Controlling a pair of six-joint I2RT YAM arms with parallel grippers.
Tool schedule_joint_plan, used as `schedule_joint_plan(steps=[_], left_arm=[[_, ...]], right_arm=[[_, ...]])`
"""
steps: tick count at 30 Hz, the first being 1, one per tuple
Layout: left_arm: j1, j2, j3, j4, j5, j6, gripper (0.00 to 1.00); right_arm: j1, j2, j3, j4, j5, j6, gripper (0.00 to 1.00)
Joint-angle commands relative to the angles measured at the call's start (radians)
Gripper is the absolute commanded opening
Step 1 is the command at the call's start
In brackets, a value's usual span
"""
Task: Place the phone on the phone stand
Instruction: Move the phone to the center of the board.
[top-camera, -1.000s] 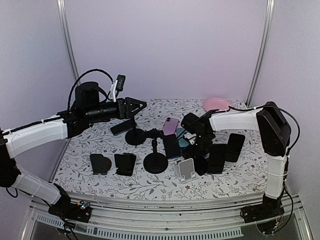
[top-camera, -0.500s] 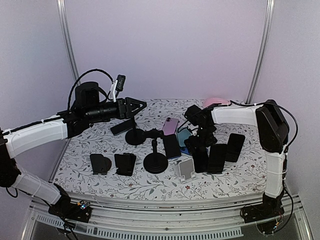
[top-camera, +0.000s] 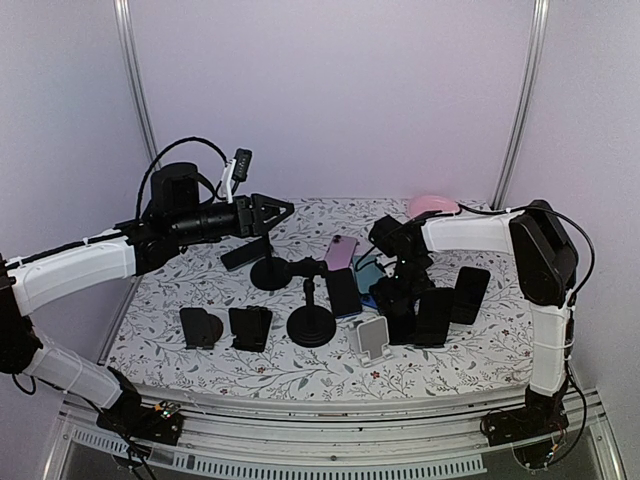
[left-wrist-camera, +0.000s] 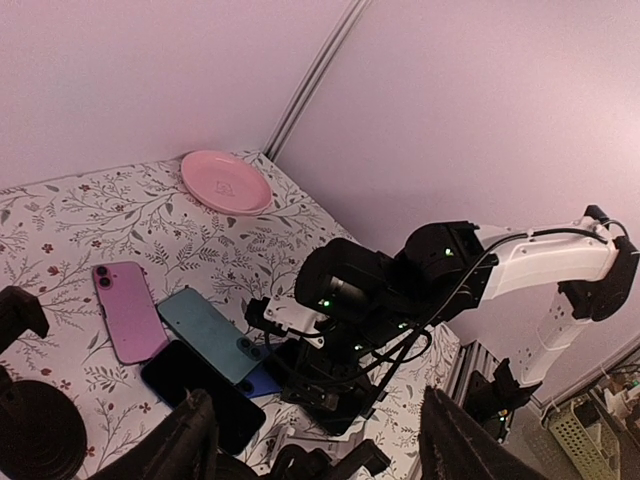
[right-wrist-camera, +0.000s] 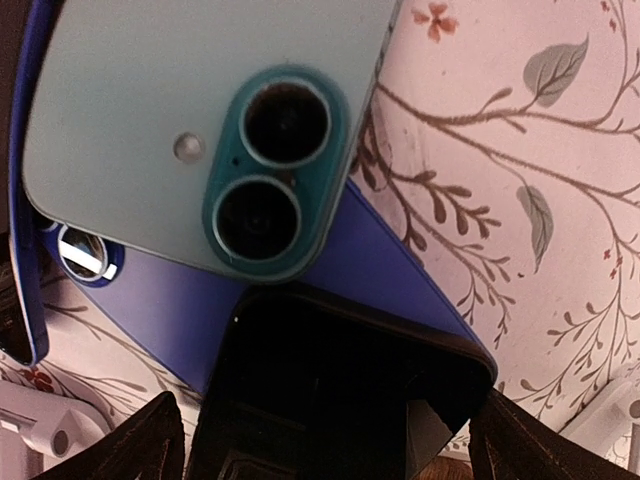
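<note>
Take the probably stiff, slippery teal phone, upper left of the right wrist view, by its long edges with the wide-open, empty right hand.

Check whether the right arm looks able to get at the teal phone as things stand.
Probably yes: the open right gripper is down just beside the teal phone with nothing covering it, though it lies flat on a blue phone.
</note>
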Motion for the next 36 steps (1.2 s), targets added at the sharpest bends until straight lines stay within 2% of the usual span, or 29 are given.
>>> schedule_joint_plan(steps=[1,9,11,16,23,36], left_arm=[[0.014,0.010,0.028,0.017,0.015,0.004,0.69],[0.014,0.007,0.021,0.023,0.016,0.001,0.69],[0.014,0.003,0.019,0.018,0.014,0.001,0.69],[0.014,0.001,0.020,0.018,0.011,0.000,0.69],[0.014,-0.002,0.019,0.018,0.009,-0.002,0.70],[0.014,0.002,0.018,0.021,0.008,-0.007,0.69]], right_arm=[[0.008,-0.002,-0.033,0.006,0.001,0.023,0.99],[0.007,0.034,-0.028,0.021,0.033,0.042,0.99],[0.008,0.043,-0.024,0.024,0.048,0.043,0.96],[0.013,0.077,0.013,0.019,0.076,0.046,0.81],[0.015,0.109,0.079,0.024,0.111,0.057,0.73],[-0.106,0.211,0.333,0.046,0.046,0.092,0.72]])
